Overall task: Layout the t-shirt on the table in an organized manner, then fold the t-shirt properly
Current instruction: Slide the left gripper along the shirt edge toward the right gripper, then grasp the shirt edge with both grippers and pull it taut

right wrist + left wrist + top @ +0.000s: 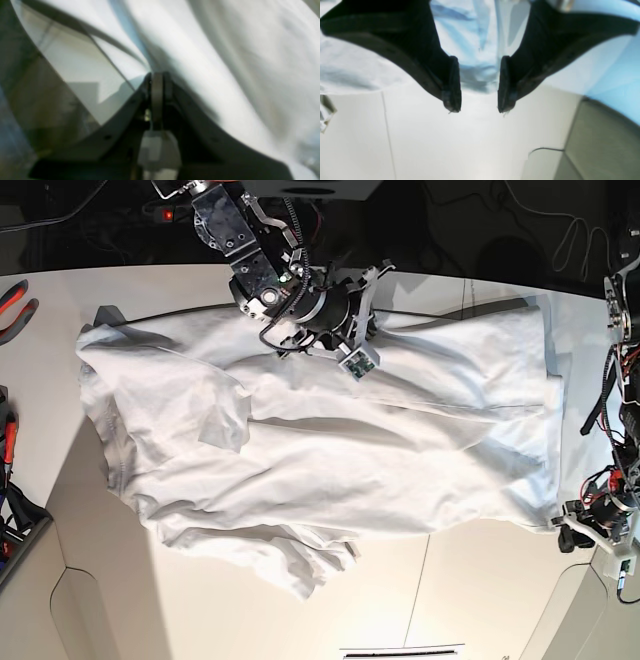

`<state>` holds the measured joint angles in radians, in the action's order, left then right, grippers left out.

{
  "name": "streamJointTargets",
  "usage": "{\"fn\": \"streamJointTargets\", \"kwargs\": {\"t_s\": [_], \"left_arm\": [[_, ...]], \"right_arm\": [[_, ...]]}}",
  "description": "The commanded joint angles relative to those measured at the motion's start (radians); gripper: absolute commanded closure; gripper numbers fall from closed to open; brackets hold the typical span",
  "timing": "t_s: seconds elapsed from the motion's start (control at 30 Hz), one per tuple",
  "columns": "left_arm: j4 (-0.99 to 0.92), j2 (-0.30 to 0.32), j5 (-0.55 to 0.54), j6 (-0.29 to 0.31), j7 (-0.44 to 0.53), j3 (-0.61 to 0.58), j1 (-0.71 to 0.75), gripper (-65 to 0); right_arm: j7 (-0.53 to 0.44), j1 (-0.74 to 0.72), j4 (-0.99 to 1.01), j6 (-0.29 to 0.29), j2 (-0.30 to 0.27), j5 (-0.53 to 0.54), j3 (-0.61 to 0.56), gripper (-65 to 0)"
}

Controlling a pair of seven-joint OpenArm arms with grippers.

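Note:
The white t-shirt [330, 440] lies spread and wrinkled across the white table [480, 590], with one sleeve folded over at the left and a bunched corner at the front. My right gripper [372, 280] is at the shirt's far edge. In the right wrist view it [157, 77] is shut, with cloth [225, 62] draping from its tips. My left gripper [568, 528] is at the shirt's near right corner. In the left wrist view it [478, 108] is open and empty over bare table [460, 150], with the shirt's corner showing between its fingers.
Beige cut-out corners lie at the front left [60, 620] and front right [590, 610], the latter also in the left wrist view [602, 145]. A thin dark seam [420, 580] crosses the table. Red-handled tools [12, 300] lie at the left edge. Cables [615, 400] hang at the right.

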<state>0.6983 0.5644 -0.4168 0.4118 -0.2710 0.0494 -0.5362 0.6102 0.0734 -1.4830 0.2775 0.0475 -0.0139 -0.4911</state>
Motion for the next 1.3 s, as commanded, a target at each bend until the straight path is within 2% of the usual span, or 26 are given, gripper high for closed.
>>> {"fn": "streamJointTargets", "kwargs": {"t_s": [0.0, 0.07, 0.13, 0.17, 0.27, 0.33, 0.4, 0.47, 0.53, 0.6, 0.7, 0.77, 0.93, 1.1, 1.2, 1.27], "left_arm": [[0.018, 0.022, -0.047, 0.033, -0.012, 0.005, -0.031, -27.9], [0.03, 0.027, -0.151, 0.146, -0.098, 0.011, -0.028, -27.8], [0.048, 0.028, -0.295, 0.283, -0.22, 0.031, -0.021, -25.3], [0.058, 0.029, -0.384, 0.286, -0.29, 0.045, -0.015, -21.0], [0.107, 0.025, -0.679, 0.286, -0.558, 0.088, 0.022, 0.0], [0.146, 0.02, -0.832, 0.286, -0.723, 0.104, 0.064, 0.0], [0.185, 0.013, -0.931, 0.286, -0.84, 0.105, 0.117, 0.0], [0.222, 0.0, -0.975, 0.286, -0.919, 0.104, 0.176, 0.0], [0.265, -0.013, -0.987, 0.286, -0.99, 0.104, 0.239, 0.0], [0.315, -0.017, -0.985, 0.286, -0.992, 0.104, 0.311, 0.0], [0.409, -0.016, -0.93, 0.286, -0.917, 0.105, 0.41, 0.0], [0.487, -0.019, -0.847, 0.286, -0.855, 0.105, 0.47, 0.0], [0.671, -0.04, -0.531, 0.286, -0.678, 0.105, 0.591, 0.0], [0.751, -0.112, -0.212, 0.286, -0.534, 0.105, 0.666, 0.0], [0.746, -0.143, -0.026, 0.239, -0.499, 0.104, 0.686, 0.0], [0.741, -0.134, 0.042, 0.194, -0.499, 0.104, 0.697, 0.0]], "right_arm": [[-0.033, -0.015, -0.066, 0.006, 0.014, 0.014, -0.001, -5.3], [-0.033, -0.015, -0.159, 0.006, 0.014, 0.013, -0.001, -10.7], [-0.025, -0.015, -0.246, 0.006, 0.014, -0.008, -0.001, -12.6], [-0.017, -0.015, -0.282, 0.006, 0.014, -0.033, -0.001, -12.6], [0.03, -0.015, -0.36, -0.003, 0.013, -0.163, 0.007, -10.9], [0.055, -0.015, -0.378, -0.069, 0.004, -0.226, 0.03, 0.0], [0.054, -0.014, -0.378, -0.129, -0.025, -0.243, 0.072, 0.0], [0.053, -0.014, -0.375, -0.168, -0.062, -0.244, 0.131, 0.0], [0.053, -0.011, -0.371, -0.185, -0.097, -0.239, 0.203, 0.0], [0.053, -0.009, -0.365, -0.185, -0.128, -0.194, 0.283, 0.0], [0.053, -0.006, -0.351, -0.182, -0.162, -0.079, 0.401, 0.0], [0.053, 0.006, -0.344, -0.15, -0.167, -0.021, 0.472, 0.0], [0.045, 0.029, -0.293, -0.06, -0.166, 0.122, 0.628, 0.0], [0.045, 0.029, -0.156, 0.026, -0.166, 0.248, 0.74, 0.0], [0.052, 0.03, -0.06, 0.045, -0.167, 0.265, 0.772, 0.0], [0.071, 0.03, -0.006, 0.045, -0.177, 0.265, 0.774, 0.0]]}}
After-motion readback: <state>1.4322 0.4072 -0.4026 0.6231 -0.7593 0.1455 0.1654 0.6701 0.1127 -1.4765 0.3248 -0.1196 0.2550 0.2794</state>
